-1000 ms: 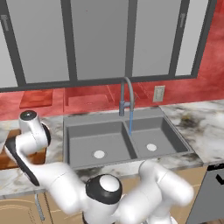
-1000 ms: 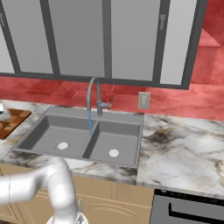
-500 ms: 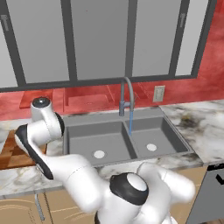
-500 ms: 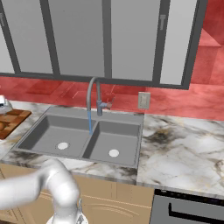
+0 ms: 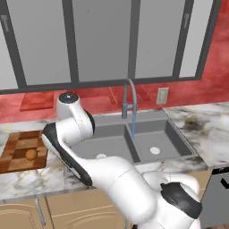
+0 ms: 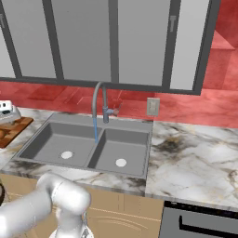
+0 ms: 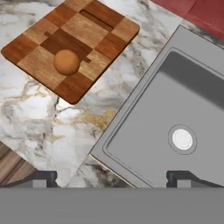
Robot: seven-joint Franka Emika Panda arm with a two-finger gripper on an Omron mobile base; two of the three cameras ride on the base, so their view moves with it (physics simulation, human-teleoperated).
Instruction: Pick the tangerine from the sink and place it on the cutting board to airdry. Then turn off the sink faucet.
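Resting on the cutting board (image 7: pixel 72 50) at 10 o'clock from my empty, spread gripper (image 7: pixel 111 177), the tangerine (image 7: pixel 66 62) was placed; the sink faucet (image 5: pixel 129 99) ran, shutoff remaining.

The tangerine (image 7: pixel 66 62) was seen resting on the checkered cutting board (image 7: pixel 97 30), near its middle, left of the grey double-basin sink (image 5: pixel 166 133). A thin blue stream, seemingly water, was seen under the arched spout of the sink faucet (image 6: pixel 97 95).
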